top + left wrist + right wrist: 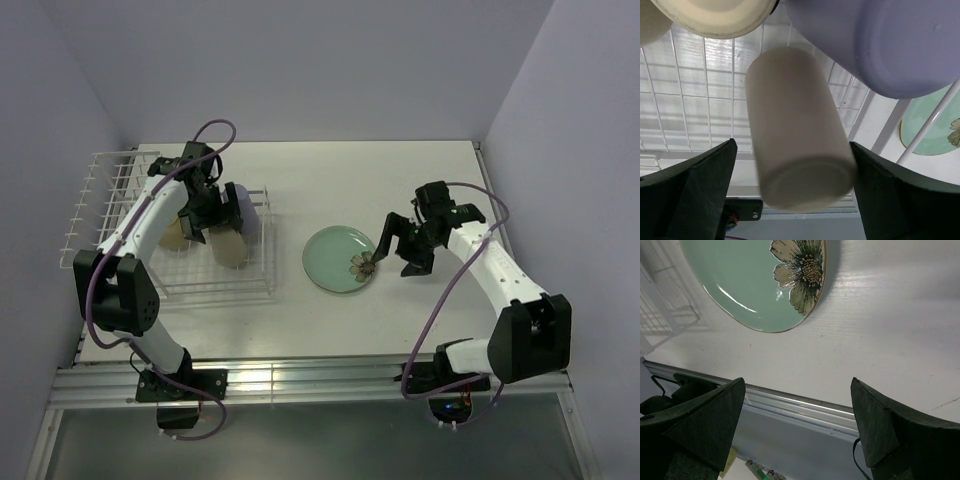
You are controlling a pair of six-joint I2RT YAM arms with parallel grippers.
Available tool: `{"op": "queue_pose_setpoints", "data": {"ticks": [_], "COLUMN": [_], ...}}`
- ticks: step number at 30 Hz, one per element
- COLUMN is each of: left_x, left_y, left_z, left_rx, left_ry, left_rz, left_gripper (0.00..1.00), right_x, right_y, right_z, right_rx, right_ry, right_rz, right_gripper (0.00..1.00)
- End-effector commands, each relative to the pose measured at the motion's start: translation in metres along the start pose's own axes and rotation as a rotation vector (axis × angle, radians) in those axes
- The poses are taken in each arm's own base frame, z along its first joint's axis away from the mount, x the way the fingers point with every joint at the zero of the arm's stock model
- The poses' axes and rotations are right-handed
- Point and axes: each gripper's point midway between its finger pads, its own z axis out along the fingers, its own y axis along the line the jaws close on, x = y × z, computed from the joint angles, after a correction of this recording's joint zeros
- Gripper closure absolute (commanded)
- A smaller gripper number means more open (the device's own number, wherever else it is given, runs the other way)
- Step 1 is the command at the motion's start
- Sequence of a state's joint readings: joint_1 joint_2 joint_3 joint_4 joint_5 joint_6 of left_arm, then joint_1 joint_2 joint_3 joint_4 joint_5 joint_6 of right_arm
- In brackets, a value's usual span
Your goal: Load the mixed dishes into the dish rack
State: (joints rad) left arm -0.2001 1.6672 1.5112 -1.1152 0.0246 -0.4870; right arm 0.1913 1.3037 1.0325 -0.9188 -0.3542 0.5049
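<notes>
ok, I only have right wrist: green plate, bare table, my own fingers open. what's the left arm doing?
Observer: The left gripper is over the dish rack, jaws open, with the beige tumbler lying on its side between the fingers.
Operator: anything else in the rack?
Observer: A lavender cup and a cream bowl, both inside the basket.
Operator: where's the rack from my plate?
Observer: In the top view it sits to the left of the plate, apart from it.

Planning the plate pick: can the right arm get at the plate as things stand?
Probably yes. The right gripper hangs open just off the flowered edge of the plate, with only bare table between them. The plate lies flat, clear of the rack.
</notes>
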Motion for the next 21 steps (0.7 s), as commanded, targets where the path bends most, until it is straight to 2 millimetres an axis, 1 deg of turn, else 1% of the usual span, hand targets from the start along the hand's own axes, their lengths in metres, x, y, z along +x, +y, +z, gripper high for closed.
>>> {"op": "queue_pose_setpoints", "data": {"ticks": [1,5,8,9,11,12,14,15,16,17,18,19,20,21], "left_x": [-0.007,-0.004,-0.006,-0.007,-0.009,-0.01,-0.009,-0.008,-0.008,-0.005,-0.003,-0.002,0.0,0.001], "left_y": [-0.004,-0.006,-0.009,-0.01,-0.013,-0.013,-0.016,-0.017,-0.018,-0.019,-0.02,-0.021,-0.024,-0.027], "left_z": [-0.01,-0.013,-0.022,-0.031,-0.04,-0.05,-0.06,-0.07,-0.075,-0.08,-0.09,-0.095,-0.106,-0.113], "left_rx": [0.007,0.013,0.031,0.045,0.064,0.079,0.1,0.118,0.135,0.152,0.174,0.19,0.23,0.26], "left_ry": [-0.047,-0.053,-0.086,-0.112,-0.142,-0.169,-0.194,-0.222,-0.238,-0.246,-0.27,-0.282,-0.309,-0.325], "left_rz": [0.011,0.014,0.002,-0.002,-0.016,-0.022,-0.037,-0.039,-0.052,-0.055,-0.065,-0.07,-0.071,-0.081], "left_gripper": [0.01,0.01,0.01,0.01,0.01,0.01,0.01,0.01,0.01,0.01,0.01,0.01,0.01,0.01], "right_x": [-0.008,-0.014,-0.016,-0.014,-0.014,-0.014,-0.016,-0.015,-0.013,-0.012,-0.012,-0.01,-0.009,-0.008], "right_y": [0.004,0.008,0.008,0.005,0.003,0.001,-0.001,-0.004,-0.003,-0.005,-0.005,-0.005,-0.005,-0.004], "right_z": [0.009,0.022,0.036,0.044,0.053,0.058,0.064,0.069,0.072,0.079,0.083,0.087,0.095,0.099], "right_rx": [-0.007,-0.023,-0.025,-0.017,-0.011,-0.002,0.0,0.009,0.002,0.0,-0.004,-0.009,-0.03,-0.044], "right_ry": [-0.023,-0.013,0.015,0.041,0.051,0.061,0.062,0.076,0.087,0.097,0.098,0.104,0.107,0.11], "right_rz": [-0.027,-0.01,0.008,0.024,0.037,0.045,0.053,0.062,0.069,0.085,0.096,0.11,0.133,0.144], "right_gripper": [0.07,0.07,0.07,0.07,0.08,0.08,0.09,0.09,0.1,0.11,0.12,0.14,0.14,0.16]}}
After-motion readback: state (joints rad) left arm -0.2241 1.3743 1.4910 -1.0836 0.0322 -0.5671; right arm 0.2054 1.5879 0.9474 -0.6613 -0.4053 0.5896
